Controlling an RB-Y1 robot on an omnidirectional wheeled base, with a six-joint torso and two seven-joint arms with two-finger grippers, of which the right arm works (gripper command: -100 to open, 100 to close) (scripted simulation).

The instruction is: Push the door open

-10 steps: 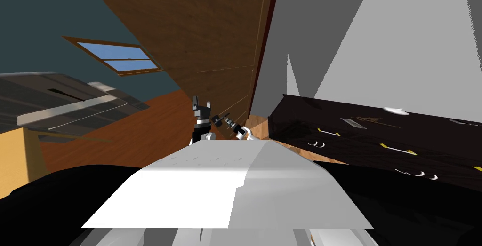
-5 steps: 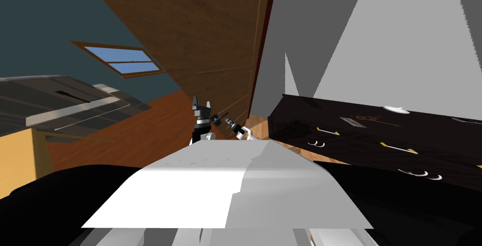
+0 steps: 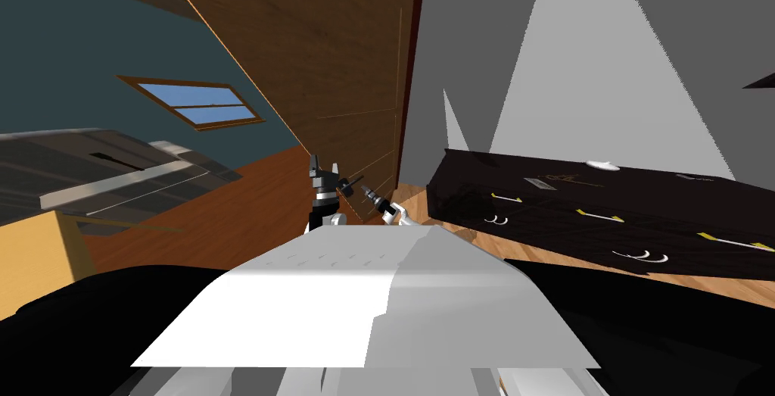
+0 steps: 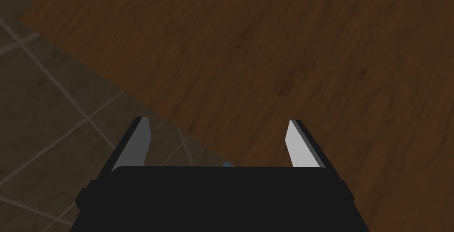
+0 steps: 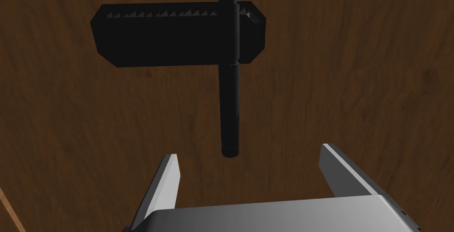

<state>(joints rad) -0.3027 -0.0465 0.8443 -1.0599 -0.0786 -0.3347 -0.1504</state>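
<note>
The brown wooden door (image 3: 333, 51) stands ahead of me, its hinge side by a dark red frame (image 3: 409, 88). Its black lever handle (image 5: 230, 109) hangs from a black plate (image 5: 177, 34) right before my right gripper (image 5: 250, 171), which is open, with the lever's tip just beyond the fingers and between their lines. In the head view the right gripper (image 3: 365, 189) is at the door's face near the handle (image 3: 347, 184). My left gripper (image 3: 323, 164) is raised beside it, open and empty (image 4: 217, 143), and faces the door's wood (image 4: 288, 56).
A dark dresser (image 3: 605, 210) with pale handles stands to the right on a light wood floor. A grey wall (image 3: 530, 58) rises behind it. To the left are a reddish floor (image 3: 227, 210), a grey counter (image 3: 113, 172), a yellow cabinet (image 3: 30, 263) and a window (image 3: 200, 104).
The whole head view has shifted: door frame and dresser slid left, so I have turned or moved. The door's free edge now shows as a pale line. Both grippers keep their pose.
</note>
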